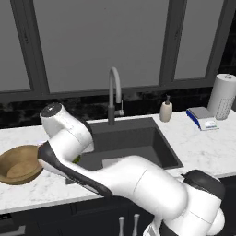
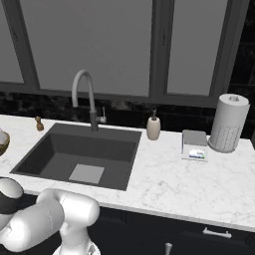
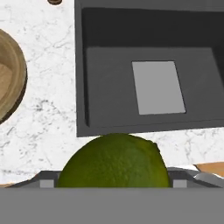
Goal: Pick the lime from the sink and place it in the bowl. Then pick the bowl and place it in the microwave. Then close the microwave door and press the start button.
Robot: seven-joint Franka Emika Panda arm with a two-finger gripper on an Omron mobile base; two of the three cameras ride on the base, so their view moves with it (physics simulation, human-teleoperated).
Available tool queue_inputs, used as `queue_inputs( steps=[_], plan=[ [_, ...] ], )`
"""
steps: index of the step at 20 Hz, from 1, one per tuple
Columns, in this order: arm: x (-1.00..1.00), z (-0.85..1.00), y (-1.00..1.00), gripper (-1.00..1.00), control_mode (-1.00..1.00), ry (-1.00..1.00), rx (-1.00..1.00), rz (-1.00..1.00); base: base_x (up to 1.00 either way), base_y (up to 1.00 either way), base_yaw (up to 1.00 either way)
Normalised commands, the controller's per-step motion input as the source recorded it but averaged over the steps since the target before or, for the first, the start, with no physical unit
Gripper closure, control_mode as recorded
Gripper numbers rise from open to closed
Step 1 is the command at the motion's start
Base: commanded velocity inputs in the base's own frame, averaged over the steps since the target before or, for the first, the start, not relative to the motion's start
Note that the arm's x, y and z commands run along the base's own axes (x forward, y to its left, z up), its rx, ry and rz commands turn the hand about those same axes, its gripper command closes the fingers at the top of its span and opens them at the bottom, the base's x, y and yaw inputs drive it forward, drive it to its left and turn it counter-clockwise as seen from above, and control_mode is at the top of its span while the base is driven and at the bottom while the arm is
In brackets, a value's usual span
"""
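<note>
We hold the lime (image 3: 114, 161) clenched in the gripper (image 3: 114, 186), lifted above the sink (image 3: 148, 65) near its left rim. To do this well, we should carry it sideways over the marble counter (image 3: 48, 78) until it hangs centred above the bowl (image 3: 8, 83), then lower before releasing. The lime is round and dimpled; the 1 wooden bowl is shallow and smooth.

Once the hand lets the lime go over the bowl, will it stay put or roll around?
The lime looks round and dimpled, so it would likely roll wherever it lands. The bowl is wide and shallow with a curved inside, which should steer it toward the middle. A drop near the low rim might let it bounce onto the counter, so a low release seems safer.
</note>
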Motion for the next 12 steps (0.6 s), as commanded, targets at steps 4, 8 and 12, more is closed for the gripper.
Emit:
queue_inputs(
  steps=[4,8,12],
  plan=[
    [0.00,-0.01,0.78,1.00,-1.00,-0.04,-0.16,0.00,0.00,0.00,0.00],
    [0.00,-0.01,0.70,1.00,-1.00,-0.01,-0.14,0.00,0.00,0.00,0.00],
    [0.14,0.00,0.66,1.00,-1.00,0.00,-0.07,0.00,0.00,0.00,0.00]
  ],
)
